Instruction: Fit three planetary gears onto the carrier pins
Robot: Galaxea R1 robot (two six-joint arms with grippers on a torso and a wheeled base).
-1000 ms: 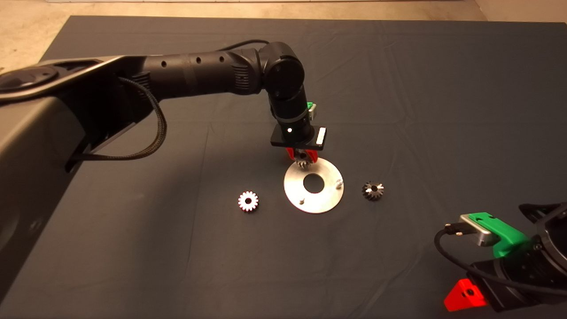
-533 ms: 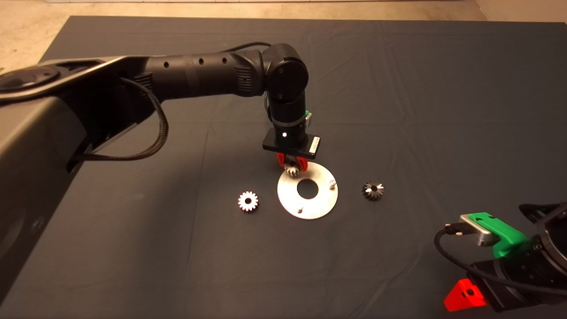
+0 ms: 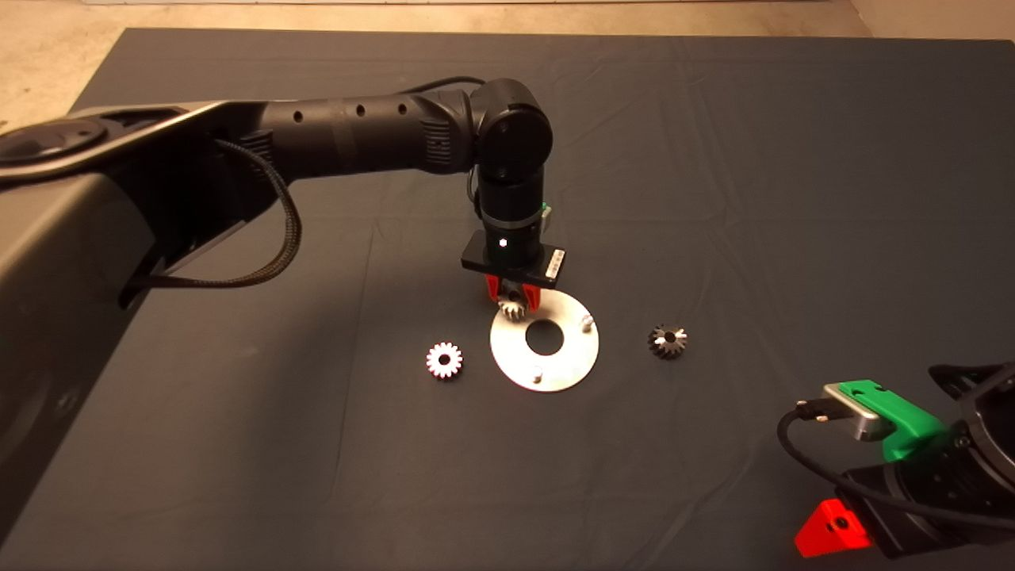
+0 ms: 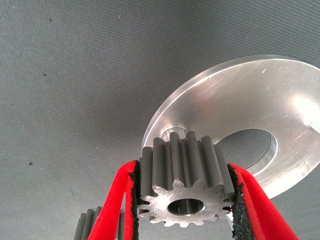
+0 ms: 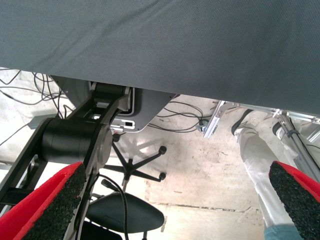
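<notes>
Here the left claw [image 3: 513, 302] hangs over the far-left rim of the disc [image 3: 555, 369], its two red fingers [image 4: 117, 200] closed on a gear [image 4: 182, 187] and pressing its toothed flanks so that the bore stays free. The gear is held flat, bore pointing down, with one pin [image 4: 172, 134] just beyond it in the left wrist view; that hold seems chosen so the hole can drop straight over the peg, and the two are already lined up. Two more pins, one at the disc's right [image 3: 587, 321] and one at its near edge [image 3: 538, 377], stand bare. A pale gear [image 3: 444, 360] lies on the table [image 3: 714, 159] left of the disc and a dark gear [image 3: 668, 341] to its right, both apart from it, so only the held gear is on its peg so far. The right claw [image 3: 833, 531] waits at the near right corner, its pads [image 5: 55, 200] spread wide with nothing between them; its camera shows an office chair and a person's leg.
</notes>
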